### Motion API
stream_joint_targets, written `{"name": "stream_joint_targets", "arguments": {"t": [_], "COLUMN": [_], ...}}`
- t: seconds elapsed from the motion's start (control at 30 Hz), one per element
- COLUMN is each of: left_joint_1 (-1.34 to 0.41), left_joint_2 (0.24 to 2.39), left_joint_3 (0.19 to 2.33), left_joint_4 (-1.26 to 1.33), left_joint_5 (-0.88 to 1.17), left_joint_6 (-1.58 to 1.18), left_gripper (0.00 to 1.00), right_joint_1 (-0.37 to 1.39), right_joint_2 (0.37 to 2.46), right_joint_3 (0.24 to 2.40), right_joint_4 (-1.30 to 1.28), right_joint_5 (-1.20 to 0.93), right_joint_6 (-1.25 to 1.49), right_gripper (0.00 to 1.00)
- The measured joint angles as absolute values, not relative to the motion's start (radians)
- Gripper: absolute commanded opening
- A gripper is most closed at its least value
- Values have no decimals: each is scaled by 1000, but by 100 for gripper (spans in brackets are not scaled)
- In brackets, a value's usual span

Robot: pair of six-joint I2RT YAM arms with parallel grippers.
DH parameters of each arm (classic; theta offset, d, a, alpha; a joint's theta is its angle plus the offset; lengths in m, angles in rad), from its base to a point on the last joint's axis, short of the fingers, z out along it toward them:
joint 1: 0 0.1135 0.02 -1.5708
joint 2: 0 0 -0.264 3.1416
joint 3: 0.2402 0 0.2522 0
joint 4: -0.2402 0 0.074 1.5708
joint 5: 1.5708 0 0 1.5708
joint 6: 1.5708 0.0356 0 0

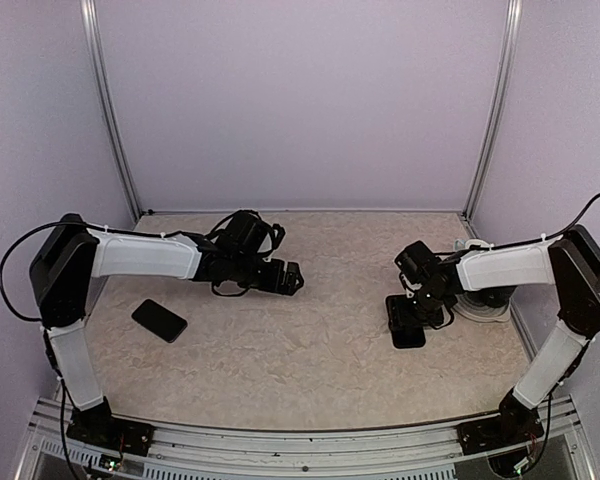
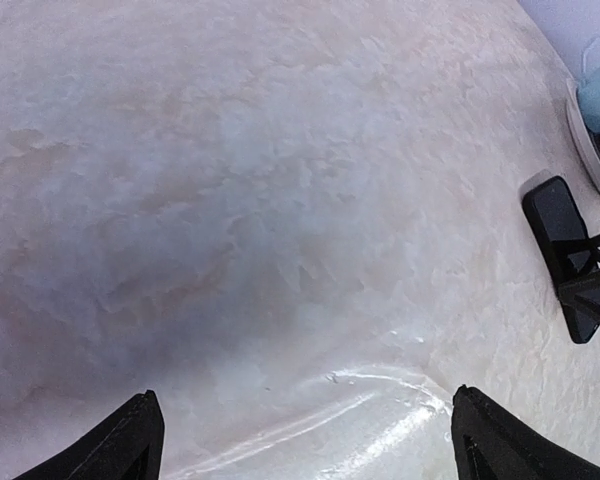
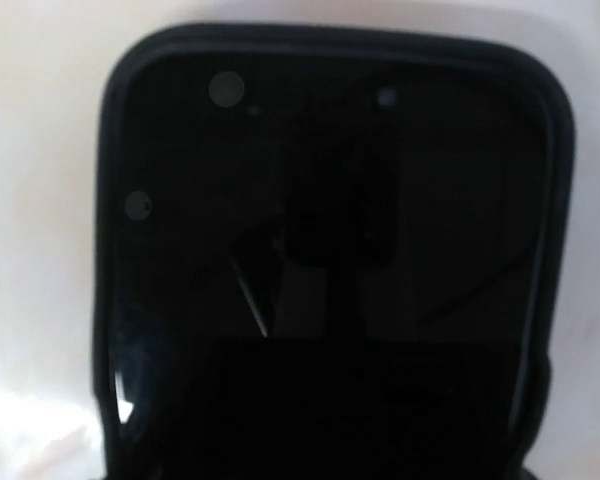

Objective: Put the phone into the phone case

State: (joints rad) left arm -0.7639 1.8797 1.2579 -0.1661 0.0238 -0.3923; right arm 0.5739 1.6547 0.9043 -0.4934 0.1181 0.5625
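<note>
A marbled beige table [image 1: 310, 350] is enclosed by pale lilac walls [image 1: 300, 100] in the top view. The phone [image 1: 160, 320] is seen lying flat at the lower left of that frame, just beside the left arm's upright link and well apart from both grippers; it is touched by nothing. The left gripper [image 1: 292, 278] is held near the frame's middle, up and to the right of the phone. Its fingers [image 2: 130, 445] are shown spread wide at the bottom corners of the left wrist view, with only bare table between them: released, nothing grasped.

The case [image 1: 408, 332] is found at the right of the top view, flat on the table, with the right gripper [image 1: 408, 308] placed directly over its upper end. The right wrist view is filled by the case: a dark glossy inner face ringed by a raised rim, its lower part lost in blackness where no fingers can be made out. The right gripper is clenched on the case, not merely poised over it. A white disc [image 1: 483, 305] is seen just right of the case, partly covered by the right arm. Phone and case are separated by most of the table's width.
</note>
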Motion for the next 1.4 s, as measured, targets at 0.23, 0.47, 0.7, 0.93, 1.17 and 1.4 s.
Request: {"name": "stream_joint_targets", "arguments": {"t": [0.23,0.47,0.7,0.93,1.17,1.4], "left_joint_1": [-693,-676,-595,-461,-413,-350], "left_joint_2": [1848,1848,1885,2031,2167,2167], "left_joint_3": [1258,1265,1359,1533,1564,1557], "left_joint_4": [-171,-236,-379,-480,-524,-461], "left_joint_5": [-20,-66,-188,-206,-147,-27], "left_joint_6": [-397,-393,-362,-304,-274,-263], "left_gripper": [99,99,99,94,79,55], "right_joint_1": [490,458,457,457,457,457], "right_joint_2": [1707,1736,1714,1580,1538,1507], "right_joint_3": [955,986,997,1026,1028,1018], "right_joint_4": [-450,-442,-459,-461,-468,-480], "right_joint_5": [87,65,38,14,13,12], "right_joint_6": [441,428,408,371,355,356], "right_gripper": [57,99,99,99,99,99]}}
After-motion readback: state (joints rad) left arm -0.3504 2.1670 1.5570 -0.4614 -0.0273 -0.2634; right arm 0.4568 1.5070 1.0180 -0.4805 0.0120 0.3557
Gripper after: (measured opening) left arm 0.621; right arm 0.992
